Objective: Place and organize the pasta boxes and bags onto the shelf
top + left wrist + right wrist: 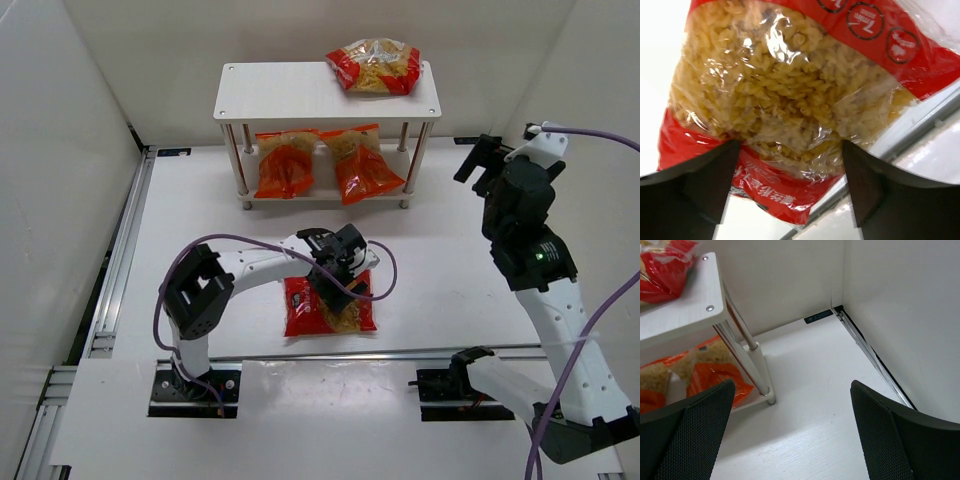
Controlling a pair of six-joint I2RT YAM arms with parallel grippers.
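Two-arm rig with the shelf (290, 92) standing at the far side of the worktop (450, 260). The left end effector (340, 265) is lowered over a red pasta bag (328, 305) that lies flat on the worktop in front of the shelf, roughly opposite the shelf's middle and well apart from its legs. In the left wrist view its end effector (790, 150) has both jaws spread wide, one on each side of the bag's (790, 90) clear window of yellow spiral pasta; the jaws are not closed on the bag, and whether their tips touch the plastic cannot be told. The right end effector (480, 160) is off the shelf's right end, apart from it. In the right wrist view its end effector (792, 390) is fully open with only bare worktop between the jaws, holding and touching nothing. On the shelf, a second red bag (375, 67) lies at the right end of the top board, slightly overhanging the rear edge. Two orange bags (285, 165) (362, 165) sit side by side on the lower board, the right one projecting past the front edge. The right wrist view shows the shelf's (695, 305) right corner and legs, part of the top red bag (662, 270) and two orange bags (715, 377) below.
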